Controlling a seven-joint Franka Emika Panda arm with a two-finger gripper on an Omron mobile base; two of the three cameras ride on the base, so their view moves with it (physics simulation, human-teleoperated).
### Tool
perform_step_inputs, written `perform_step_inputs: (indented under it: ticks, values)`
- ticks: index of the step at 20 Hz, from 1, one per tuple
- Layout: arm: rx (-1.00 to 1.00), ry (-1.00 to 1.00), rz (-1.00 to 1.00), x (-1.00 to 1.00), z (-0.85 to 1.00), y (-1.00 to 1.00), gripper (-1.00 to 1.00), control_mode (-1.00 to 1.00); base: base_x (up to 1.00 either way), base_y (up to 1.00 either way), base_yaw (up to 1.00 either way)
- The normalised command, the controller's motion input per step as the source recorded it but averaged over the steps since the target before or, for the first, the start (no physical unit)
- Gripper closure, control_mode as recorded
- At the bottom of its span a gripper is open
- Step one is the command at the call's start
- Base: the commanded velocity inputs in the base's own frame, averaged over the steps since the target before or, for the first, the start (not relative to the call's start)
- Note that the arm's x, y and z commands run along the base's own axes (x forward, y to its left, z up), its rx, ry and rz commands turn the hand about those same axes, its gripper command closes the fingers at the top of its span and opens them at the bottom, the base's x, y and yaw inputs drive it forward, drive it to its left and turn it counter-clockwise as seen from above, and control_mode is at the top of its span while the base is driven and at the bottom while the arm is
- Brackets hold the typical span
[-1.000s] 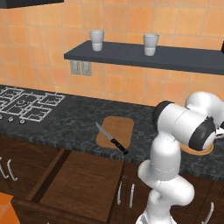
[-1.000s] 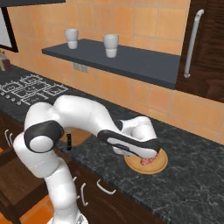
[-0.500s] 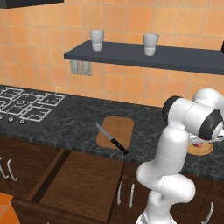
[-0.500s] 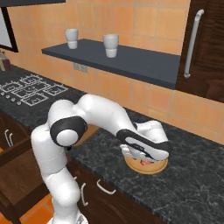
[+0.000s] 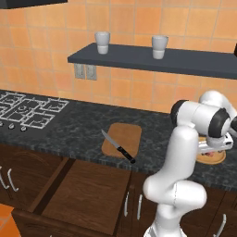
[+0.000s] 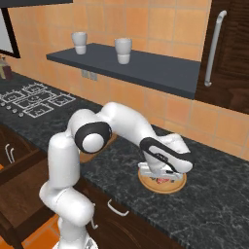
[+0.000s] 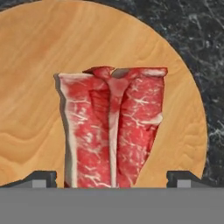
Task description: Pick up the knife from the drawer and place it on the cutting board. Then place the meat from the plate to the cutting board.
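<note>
The first half of the task looks finished. The knife (image 5: 118, 146) lies aslant on the cutting board (image 5: 122, 140), blade toward the board's far left corner and black handle reaching past its near edge, short of the lip of the worktop (image 5: 69, 134). Just in front of the board and below it, the drawer (image 5: 88, 196) stands pulled out, its wood-grain bottom bare.

What is left is the meat (image 7: 111, 127). It lies flat on the plate (image 7: 39, 70), well to the right of the cutting board on the same worktop, a red slab with pale marbling and a whitish seam down its middle. The arm reaches over the plate (image 6: 176, 187), and the gripper (image 7: 111, 178) hangs low above the meat, looking straight down on it. Its two fingertips (image 7: 41, 178) show spread wide, one on each side of the slab, holding nothing; whether they already touch the plate I cannot tell.

So, as I judge it, the robot is in the approach to grasping the meat. Closing on the slab, lifting it, carrying it left to the cutting board and setting it down beside the knife are all not yet done.
</note>
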Motion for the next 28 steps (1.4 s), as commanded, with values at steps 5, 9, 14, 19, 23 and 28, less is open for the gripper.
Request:
perform_step_inputs:
  ticks: [5,9,14,19,23,28]
  values:
    - [0.12,0.15,0.0,0.33,-0.15,0.0,-1.0,-1.0,0.0,0.0,0.0]
    - [0.11,0.09,0.01,0.48,-0.02,0.01,1.0,-1.0,0.0,0.0,0.0]
    - [0.16,0.03,0.04,0.22,-0.28,0.01,1.0,-1.0,0.0,0.0,0.0]
    - [0.1,0.01,0.08,0.11,-0.18,0.01,1.0,-1.0,0.0,0.0,0.0]
    - [0.09,0.02,0.21,0.04,0.44,0.03,1.0,-1.0,0.0,0.0,0.0]
    - [0.01,0.08,0.26,0.12,0.87,0.16,1.0,-1.0,0.0,0.0,0.0]
